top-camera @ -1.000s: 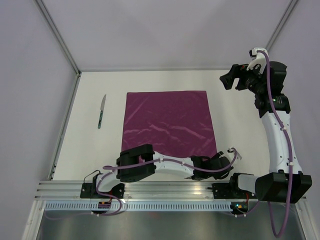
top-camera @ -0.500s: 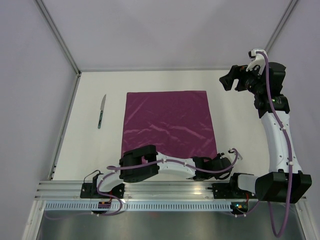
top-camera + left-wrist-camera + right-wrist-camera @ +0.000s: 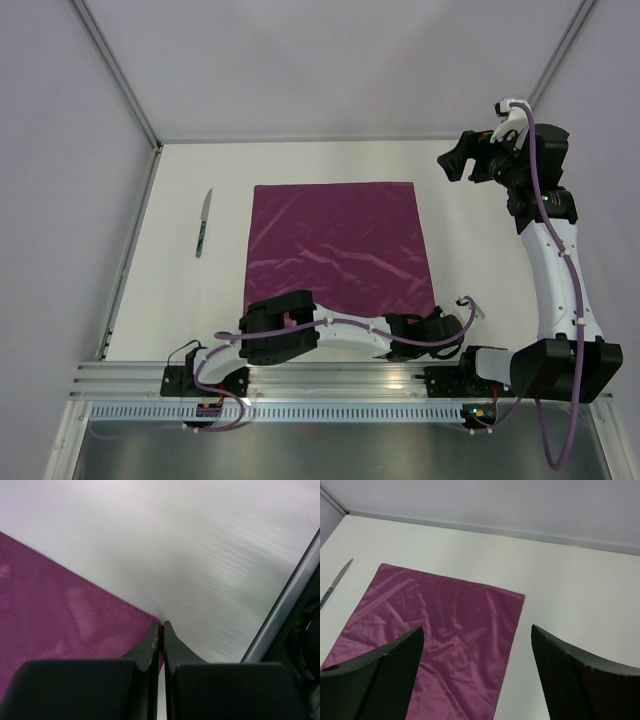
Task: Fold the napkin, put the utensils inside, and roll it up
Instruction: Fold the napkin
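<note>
Item 1, nearest: my left gripper (image 3: 161, 625). Jaws pressed together on the near right corner of the napkin (image 3: 60, 615). A sliver of purple shows in the seam between the fingers (left wrist view only; from overhead the arm itself covers that corner).

Item 2: the napkin. Dark magenta-purple, slight sheen, spread flat with shallow creases mid-table (image 3: 480, 260). Its whole outline shows in no view.

Item 3: one knife (image 3: 204, 222). It lies left of the napkin and apart from it, blade pointing away from me. The overhead and right wrist views show it; the left wrist view does not.

Item 4, farthest: my right gripper (image 3: 458, 160). Raised over the table's far right, jaws spread wide, nothing held.
</note>
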`<state>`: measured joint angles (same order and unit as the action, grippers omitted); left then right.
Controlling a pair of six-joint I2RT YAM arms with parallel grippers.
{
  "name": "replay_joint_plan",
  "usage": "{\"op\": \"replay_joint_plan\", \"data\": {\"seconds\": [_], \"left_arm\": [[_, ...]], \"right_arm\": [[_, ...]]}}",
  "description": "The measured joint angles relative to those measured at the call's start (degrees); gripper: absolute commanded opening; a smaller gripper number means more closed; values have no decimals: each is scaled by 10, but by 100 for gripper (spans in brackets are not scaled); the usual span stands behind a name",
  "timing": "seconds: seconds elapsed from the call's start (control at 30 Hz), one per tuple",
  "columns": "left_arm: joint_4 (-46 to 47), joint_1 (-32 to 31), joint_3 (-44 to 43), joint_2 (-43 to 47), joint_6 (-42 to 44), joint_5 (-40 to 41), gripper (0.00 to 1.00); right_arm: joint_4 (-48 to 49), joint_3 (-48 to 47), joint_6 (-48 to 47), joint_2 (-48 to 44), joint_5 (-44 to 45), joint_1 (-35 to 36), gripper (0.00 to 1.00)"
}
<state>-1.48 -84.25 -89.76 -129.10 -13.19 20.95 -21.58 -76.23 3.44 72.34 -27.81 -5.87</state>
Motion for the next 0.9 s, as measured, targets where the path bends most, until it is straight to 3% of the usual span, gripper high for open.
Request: {"op": "replay_joint_plan", "data": {"seconds": [0.6, 0.9], "left_arm": [[-1, 0, 0, 10, 0, -62, 2], [-2, 15, 1, 55, -5, -73, 2]], "right_arm": [[-1, 0, -1, 2, -4, 0, 92], [-1, 0, -2, 2, -3, 0, 92]]}}
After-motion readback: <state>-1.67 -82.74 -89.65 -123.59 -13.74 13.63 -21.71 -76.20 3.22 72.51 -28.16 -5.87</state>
